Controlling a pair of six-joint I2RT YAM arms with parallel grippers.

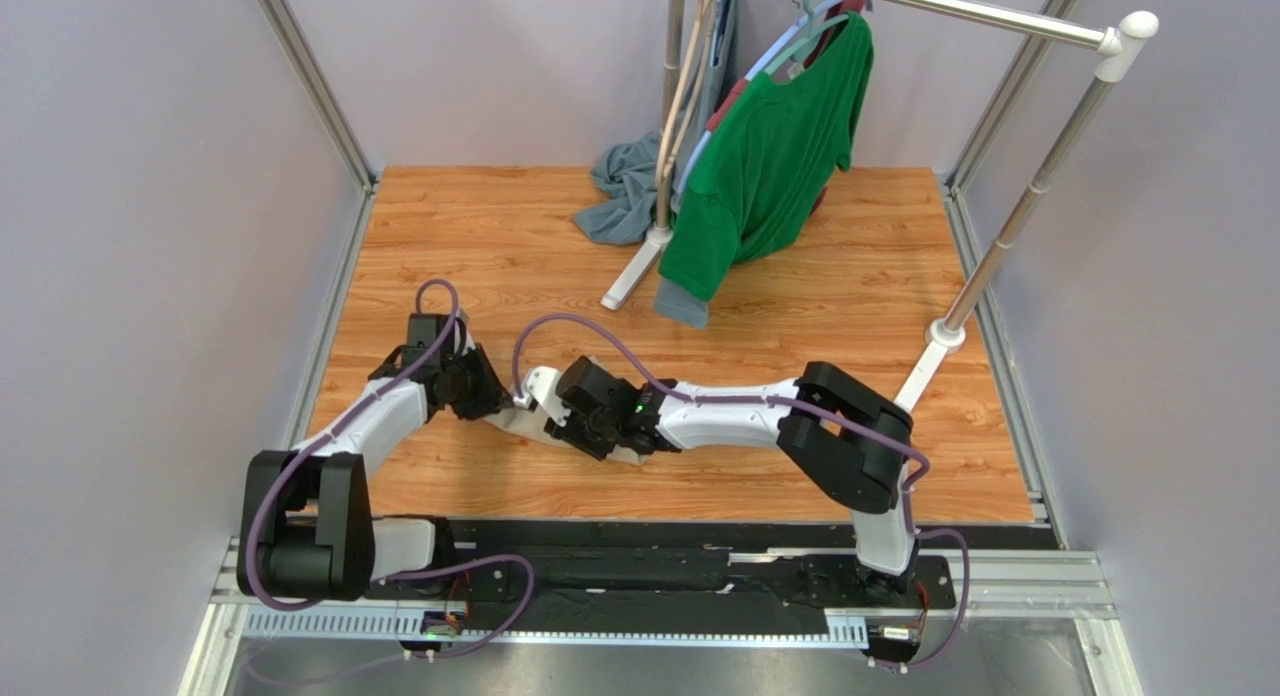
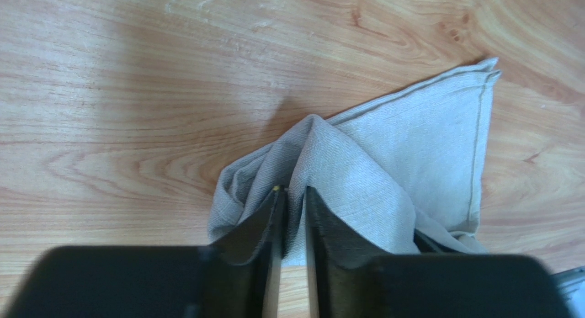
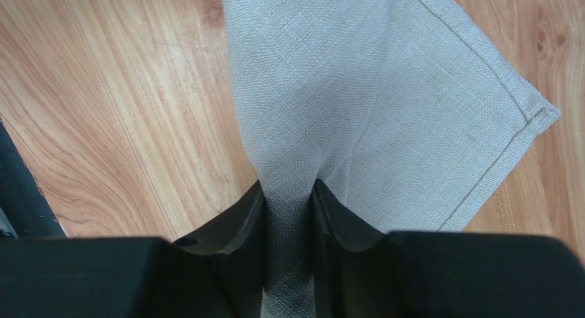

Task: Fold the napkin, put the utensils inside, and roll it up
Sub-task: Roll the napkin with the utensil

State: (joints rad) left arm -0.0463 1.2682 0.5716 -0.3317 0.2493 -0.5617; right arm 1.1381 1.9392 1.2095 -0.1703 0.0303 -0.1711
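pinching the napkin from both sides, low on the table, close to its near edge and left of centre.
left claw stands narrow on a bunched ridge of cloth, and right claw is nipped on a flatter fold. to fold cleanly, i'd lift both together, keep the hem taut and lay corner onto corner. the wrist views show hems and wrinkles. the top view hides most of the cloth under the arms. no view shows the fork.
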